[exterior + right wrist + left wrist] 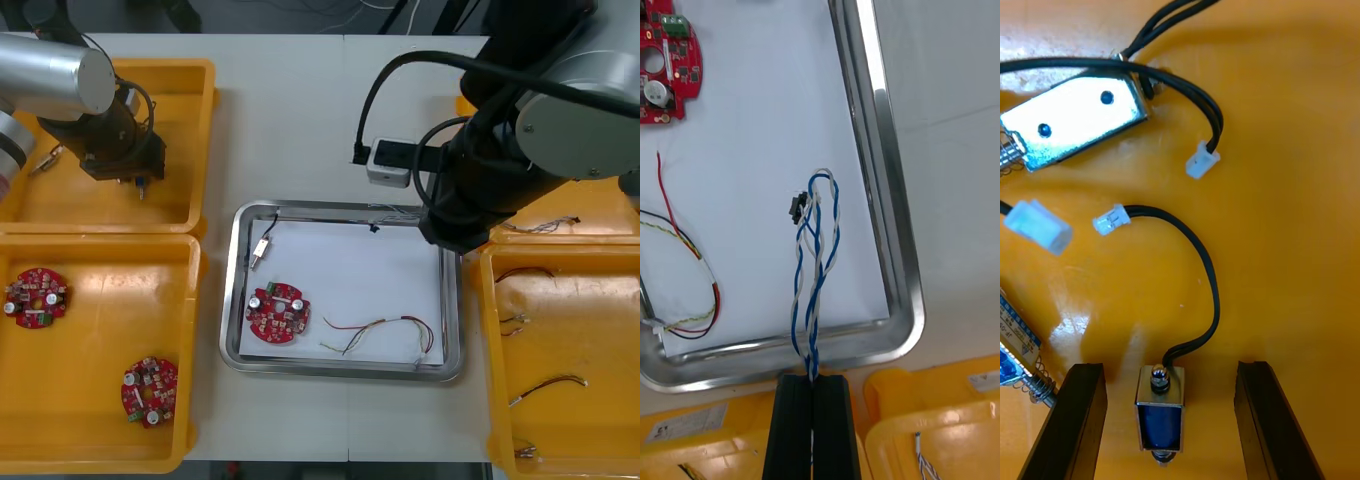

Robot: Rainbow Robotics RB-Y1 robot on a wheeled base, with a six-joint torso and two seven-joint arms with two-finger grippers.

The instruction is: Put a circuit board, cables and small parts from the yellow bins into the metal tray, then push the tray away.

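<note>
2 hands: right hand clamps a blue-white cable over a corner of the metal tray; left of it, the open left hand straddles a small metal part.

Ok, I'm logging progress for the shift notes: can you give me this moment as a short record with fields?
Right gripper: at the metal tray's far right corner, jaws shut on the blue and white cable
Left gripper: in the far left yellow bin, jaws open either side of a small metal part
In tray: circuit board, red and yellow cable, second small metal part
Tray push: not yet done
</note>
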